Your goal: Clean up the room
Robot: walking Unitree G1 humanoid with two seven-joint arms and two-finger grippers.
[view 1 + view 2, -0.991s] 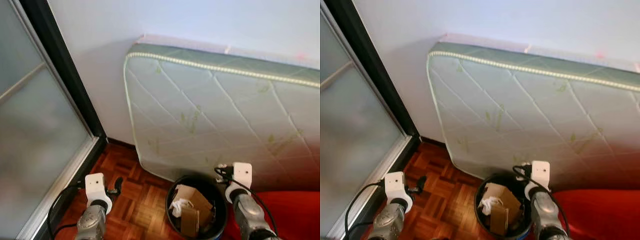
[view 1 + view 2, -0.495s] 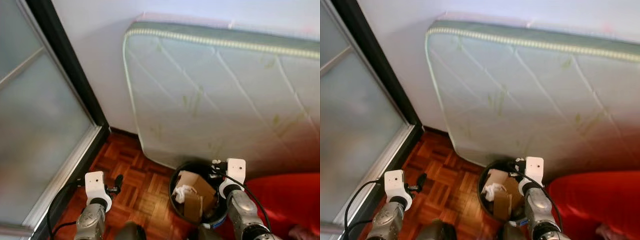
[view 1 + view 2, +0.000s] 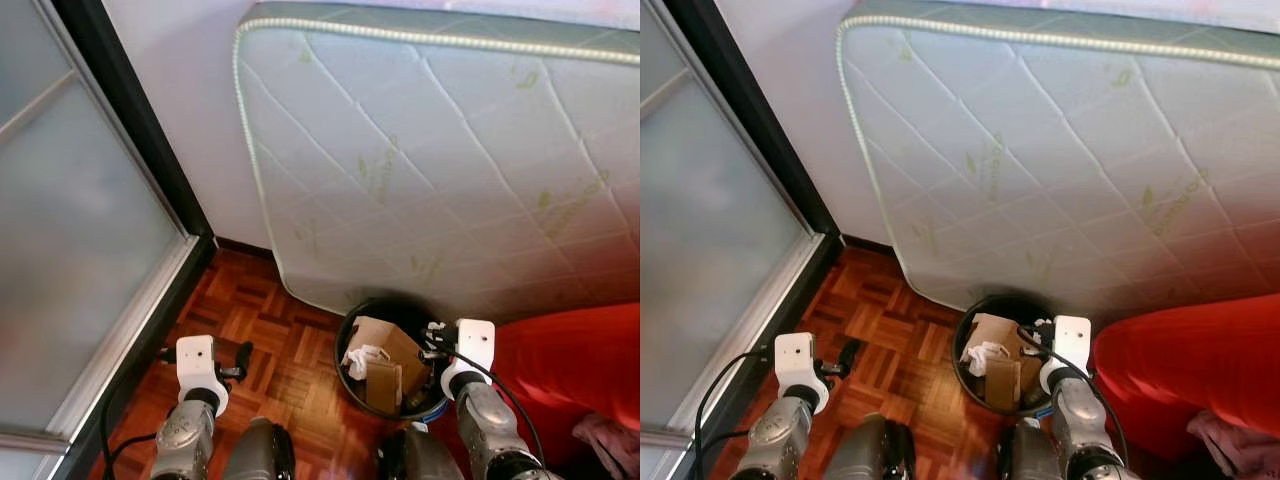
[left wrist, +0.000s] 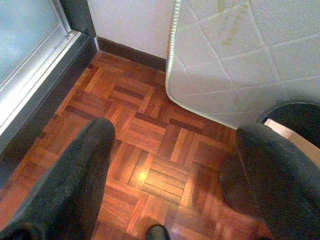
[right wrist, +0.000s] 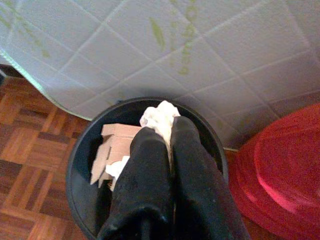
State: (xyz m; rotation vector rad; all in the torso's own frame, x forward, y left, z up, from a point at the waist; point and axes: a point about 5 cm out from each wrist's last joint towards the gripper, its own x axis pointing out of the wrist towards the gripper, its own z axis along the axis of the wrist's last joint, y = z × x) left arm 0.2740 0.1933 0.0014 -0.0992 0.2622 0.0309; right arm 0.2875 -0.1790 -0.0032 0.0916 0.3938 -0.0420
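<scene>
Nearest the camera, the robot's two arms reach forward over a parquet floor (image 3: 280, 350). The left hand (image 4: 170, 165) hangs with its two black fingers (image 4: 75, 180) spread wide apart, holding nothing, above bare parquet just beside the bin. The right hand (image 5: 167, 145) has its fingers pressed together on a crumpled white paper wad (image 5: 159, 116), which sticks out past the fingertips directly above the mouth of the black waste bin (image 5: 82, 150).

The bin already holds folded cardboard pieces (image 3: 385, 365) and other white scraps (image 3: 362, 358). Judged from this arrangement, the step in hand is the disposal of the wad: the next move calls for parting the right fingers so that the wad drops inside the rim, with perhaps a slight lowering first, since light paper may drift.

A red, rounded soft object (image 3: 1180, 370), possibly a beanbag or cushion, lies against the bin on the robot's right, with a pinkish cloth (image 3: 1230, 440) at its near edge. Behind the bin, a quilted mattress (image 3: 440, 150) leans against the pale wall (image 3: 180, 90), its lower edge close over the bin's far rim. A frosted sliding door (image 3: 70, 250) in a dark frame bounds the left. Open room therefore lies mainly to the left of the bin, over the parquet; forward and rightward travel is tightly limited.
</scene>
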